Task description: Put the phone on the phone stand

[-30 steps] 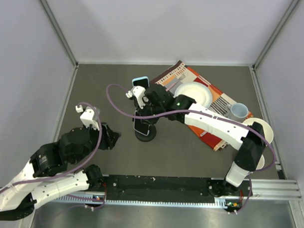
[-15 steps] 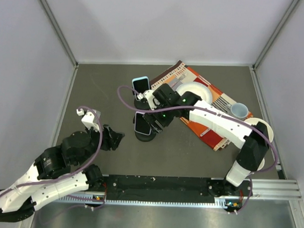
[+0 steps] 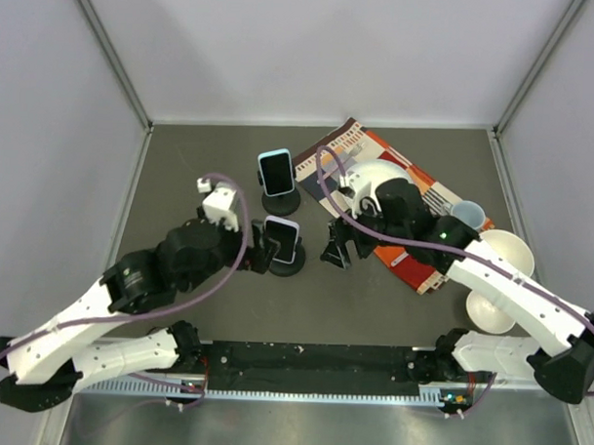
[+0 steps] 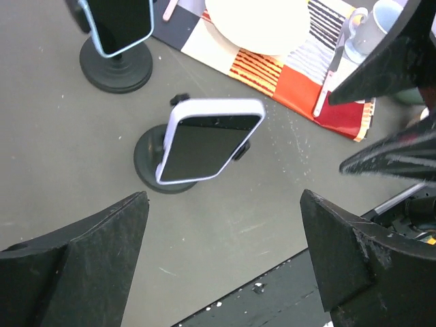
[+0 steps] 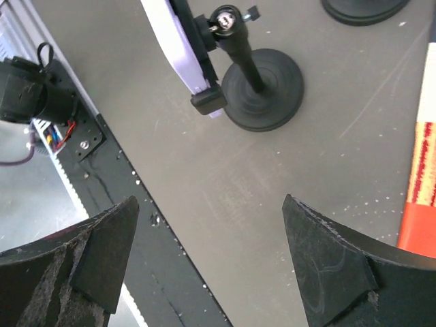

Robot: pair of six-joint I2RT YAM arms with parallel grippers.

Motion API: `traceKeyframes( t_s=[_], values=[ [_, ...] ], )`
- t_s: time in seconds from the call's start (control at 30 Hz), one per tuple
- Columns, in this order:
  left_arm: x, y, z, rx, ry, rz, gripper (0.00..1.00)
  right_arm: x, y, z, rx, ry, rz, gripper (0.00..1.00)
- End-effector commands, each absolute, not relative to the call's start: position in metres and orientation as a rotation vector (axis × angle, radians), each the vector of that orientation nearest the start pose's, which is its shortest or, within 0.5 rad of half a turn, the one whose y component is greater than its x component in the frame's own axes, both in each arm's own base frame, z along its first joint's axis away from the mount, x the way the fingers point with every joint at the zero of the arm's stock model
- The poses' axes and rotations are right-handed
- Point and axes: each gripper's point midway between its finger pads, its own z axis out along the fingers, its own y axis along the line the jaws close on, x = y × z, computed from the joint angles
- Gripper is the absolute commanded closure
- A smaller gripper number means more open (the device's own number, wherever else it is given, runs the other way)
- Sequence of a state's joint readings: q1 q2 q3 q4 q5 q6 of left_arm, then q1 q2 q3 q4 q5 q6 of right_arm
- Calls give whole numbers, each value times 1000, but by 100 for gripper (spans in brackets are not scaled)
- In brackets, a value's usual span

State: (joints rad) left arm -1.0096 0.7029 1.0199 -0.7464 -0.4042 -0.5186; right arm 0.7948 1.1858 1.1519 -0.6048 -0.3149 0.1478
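**Item: phone (image 3: 282,239).** Mounted in the cradle of the phone stand (image 3: 289,266), near the middle of the table (image 3: 181,179); screen dark, pale case, leaning back on the stem. The right wrist view shows the cradle clip hooked over the phone's edge; nothing else touches it.

**Item: left gripper (image 3: 259,249).** At 9 o'clock from the phone, just beside the stand; pincer wide, with nothing between the fingers (image 4: 102,238); the phone faces it in the left wrist view.

**Item: right gripper (image 3: 337,249).** At 3 o'clock from the phone, near but apart; pincer wide and empty; its camera looks at the back of the cradle and the round base.

**Other stock:** a second phone (image 3: 275,171) on its own stand at 12 o'clock; striped placemat (image 3: 341,144) at 2 o'clock, bearing a white plate (image 3: 377,175); mug (image 3: 466,215) and bowl (image 3: 511,251) at 3 o'clock, well apart.

**Step in hand, as judged:** the placing looks complete, and the left arm is moving in toward the phone, gripper open.

**Next move calls for:** the left gripper closing at the phone and the right arm moving toward the plate; fingers kept off the base, since a nudge could tip the stand.
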Motion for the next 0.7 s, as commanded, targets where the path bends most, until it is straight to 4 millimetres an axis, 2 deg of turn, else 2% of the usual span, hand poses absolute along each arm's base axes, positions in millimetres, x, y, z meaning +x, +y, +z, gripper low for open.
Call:
traceKeyframes(
  t_s=[0.0,0.03,0.07,0.1,0.17,0.23,0.27,0.4,0.53,0.67],
  values=[
    [192,-211,302,340,2023,-517,2,210,270,256,-705,2030,826,13],
    [194,-214,300,369,2039,-495,2,212,264,251,-688,2037,814,13],
    [197,-218,307,393,2028,-484,2,210,259,256,-676,2017,819,13],
    [202,-225,300,417,2049,-456,2,210,255,251,-667,2026,816,13],
    [210,-226,303,414,2051,-406,2,210,248,254,-649,2017,818,13],
    [219,-230,293,419,2086,-334,2,209,244,251,-647,2020,823,12],
    [220,-233,295,425,2090,-332,2,209,241,253,-640,2011,822,12],
    [224,-245,281,446,2132,-308,2,207,238,246,-646,2021,812,12],
    [230,-235,270,405,2153,-203,2,208,238,246,-654,2013,803,12],
    [225,-237,271,419,2152,-223,2,208,237,245,-665,2012,796,12]
  ],
)
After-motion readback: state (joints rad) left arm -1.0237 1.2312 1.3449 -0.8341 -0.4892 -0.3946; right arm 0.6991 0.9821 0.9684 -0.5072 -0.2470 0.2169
